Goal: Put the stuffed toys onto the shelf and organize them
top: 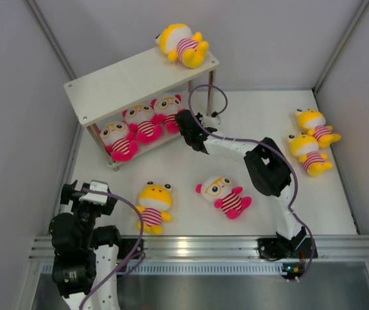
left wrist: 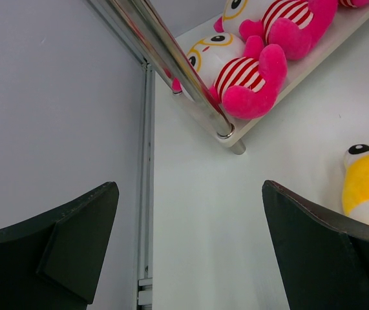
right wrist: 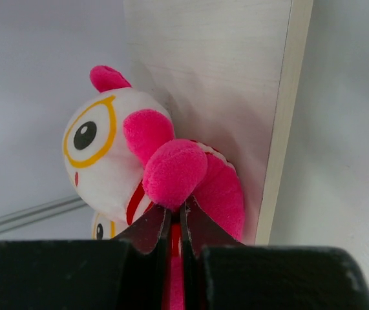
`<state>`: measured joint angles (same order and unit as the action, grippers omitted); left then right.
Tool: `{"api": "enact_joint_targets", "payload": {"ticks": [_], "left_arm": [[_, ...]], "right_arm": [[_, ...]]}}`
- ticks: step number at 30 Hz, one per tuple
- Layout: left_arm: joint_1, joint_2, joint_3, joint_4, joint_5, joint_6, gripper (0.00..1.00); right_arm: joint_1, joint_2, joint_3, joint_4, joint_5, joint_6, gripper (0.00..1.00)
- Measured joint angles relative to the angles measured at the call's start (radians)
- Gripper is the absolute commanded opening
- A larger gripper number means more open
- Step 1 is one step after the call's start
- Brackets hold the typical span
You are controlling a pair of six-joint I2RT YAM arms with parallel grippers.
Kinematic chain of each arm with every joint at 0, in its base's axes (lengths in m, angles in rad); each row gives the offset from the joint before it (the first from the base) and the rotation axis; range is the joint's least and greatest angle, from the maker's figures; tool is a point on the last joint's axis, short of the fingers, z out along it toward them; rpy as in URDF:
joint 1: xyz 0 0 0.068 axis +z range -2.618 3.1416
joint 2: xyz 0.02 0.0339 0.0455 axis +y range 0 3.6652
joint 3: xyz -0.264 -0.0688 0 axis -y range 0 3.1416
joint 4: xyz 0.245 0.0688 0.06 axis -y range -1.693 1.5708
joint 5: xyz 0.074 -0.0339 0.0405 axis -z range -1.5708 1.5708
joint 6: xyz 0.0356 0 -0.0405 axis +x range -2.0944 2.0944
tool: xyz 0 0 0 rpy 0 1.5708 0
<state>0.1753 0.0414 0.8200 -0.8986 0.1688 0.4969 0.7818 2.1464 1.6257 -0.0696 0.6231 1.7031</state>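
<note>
The white table (top: pixel 190 223) carries the shelf (top: pixel 126 84) at its far left, set at an angle to the walls. A top yellow toy (top: pixel 183 45) lies at the right end of the upper board. On the lower board three sit touching in a row: the leftmost pink toy (top: pixel 118 142), the middle pink toy (top: pixel 143 123) and the rightmost pink toy (top: pixel 168 108). Loose on the table are a fourth pink toy (top: pixel 224 194) on its back near the middle, a near yellow toy (top: pixel 154 205) to its left, and two more by the right wall, the far yellow toy (top: pixel 313 121) and the side yellow toy (top: pixel 308 152), just beside each other. The right gripper (right wrist: pixel 176 216) reaches to the shelf's right end, fingers pressed almost together, their tips touching a pink limb of the rightmost pink toy; whether they pinch fabric cannot be told. The left gripper (left wrist: pixel 189 194) hovers high near the shelf's left corner post, fingers spread wide over bare table, the leftmost pink toy beyond its tips.
</note>
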Motion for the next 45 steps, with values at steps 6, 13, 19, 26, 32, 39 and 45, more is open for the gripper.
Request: {"api": "enact_joint_targets", "payload": {"ticks": [6,13,19,26,32,39,45], "left_arm": [[0.0,0.0,0.0,0.0,-0.001,0.005,0.99],[0.0,0.0,0.0,0.0,-0.001,0.004,0.99],[0.0,-0.001,0.0,0.0,-0.001,0.008,0.99],[0.0,-0.014,0.002,0.0,-0.01,0.008,0.99],[0.0,-0.015,-0.003,0.0,-0.051,0.006,0.99],[0.016,-0.015,-0.005,0.0,-0.053,-0.002,0.99],[0.021,-0.015,0.003,0.0,-0.045,-0.018,0.99]], "right_arm": [[0.014,0.0,0.0,0.002,0.0,-0.021,0.0],[0.015,-0.034,-0.071,0.072,0.006,-0.15,0.75],[0.017,-0.205,-0.208,0.122,0.011,-0.396,0.91],[0.023,-0.602,-0.389,0.094,-0.013,-0.76,0.96],[0.023,-0.94,-0.616,-0.211,-0.064,-0.899,0.97],[0.023,-1.245,-0.957,-0.532,-0.244,-0.792,0.92],[0.024,-1.423,-1.064,-0.662,-0.336,-0.69,0.9]]}}
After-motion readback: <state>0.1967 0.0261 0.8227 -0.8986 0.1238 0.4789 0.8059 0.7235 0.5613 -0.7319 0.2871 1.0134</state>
